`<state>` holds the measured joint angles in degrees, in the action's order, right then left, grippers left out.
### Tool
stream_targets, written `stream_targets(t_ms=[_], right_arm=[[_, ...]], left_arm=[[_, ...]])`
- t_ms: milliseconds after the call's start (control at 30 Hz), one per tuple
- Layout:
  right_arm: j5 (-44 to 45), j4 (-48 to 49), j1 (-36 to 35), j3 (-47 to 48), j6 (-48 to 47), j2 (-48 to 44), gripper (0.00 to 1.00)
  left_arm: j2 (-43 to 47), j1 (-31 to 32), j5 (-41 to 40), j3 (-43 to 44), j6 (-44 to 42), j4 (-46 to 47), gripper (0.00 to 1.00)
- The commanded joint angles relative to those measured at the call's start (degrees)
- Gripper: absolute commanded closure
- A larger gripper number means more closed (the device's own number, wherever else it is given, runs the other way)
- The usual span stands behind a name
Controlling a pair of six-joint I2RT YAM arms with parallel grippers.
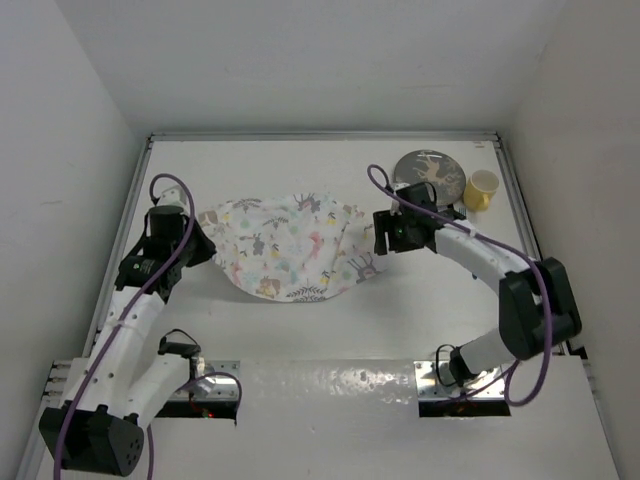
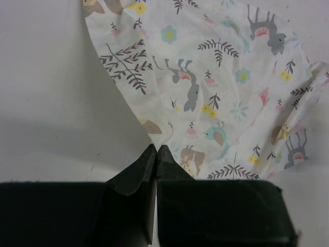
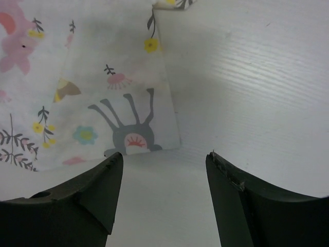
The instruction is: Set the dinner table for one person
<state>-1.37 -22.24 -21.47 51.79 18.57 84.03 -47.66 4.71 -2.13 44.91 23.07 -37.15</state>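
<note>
White dinner table (image 3: 257, 77) under right end effector (image 3: 163, 155).

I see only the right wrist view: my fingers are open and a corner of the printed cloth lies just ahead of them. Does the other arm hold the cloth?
Observer: Yes. The left gripper is shut on the opposite edge of the cloth.
Operator: Does the cloth lie flat?
Observer: No. From above it is rumpled, with folded edges, between the two arms on the dinner table.
Operator: What else is on the table?
Observer: A grey plate at the far right corner, with a yellow cup beside it.
</note>
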Motion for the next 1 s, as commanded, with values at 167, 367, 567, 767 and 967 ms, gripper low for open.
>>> stream_targets(t_ms=[167, 367, 567, 767, 967], right_arm=[[0.8, 5.9, -1.6, 0.8, 3.7, 8.7, 0.32], [8.7, 5.5, -5.2, 0.0, 5.8, 12.5, 0.32], [11.8, 6.3, -5.4, -2.1, 7.6, 15.4, 0.37], [13.4, 6.2, -5.4, -3.3, 8.0, 16.9, 0.62], [13.6, 3.7, -5.4, -5.1, 8.0, 13.8, 1.0]], left_arm=[[0.5, -0.6, 0.6, 3.2, 0.9, 2.9, 1.0], [0.4, -0.6, 1.1, 3.0, 1.3, 3.0, 1.0], [0.2, -0.6, 1.1, 3.1, 1.3, 3.1, 1.0], [-0.1, -0.6, 0.7, 3.7, 1.1, 3.0, 1.0], [-0.3, -0.6, 0.6, 4.8, 0.9, 2.6, 1.0]])
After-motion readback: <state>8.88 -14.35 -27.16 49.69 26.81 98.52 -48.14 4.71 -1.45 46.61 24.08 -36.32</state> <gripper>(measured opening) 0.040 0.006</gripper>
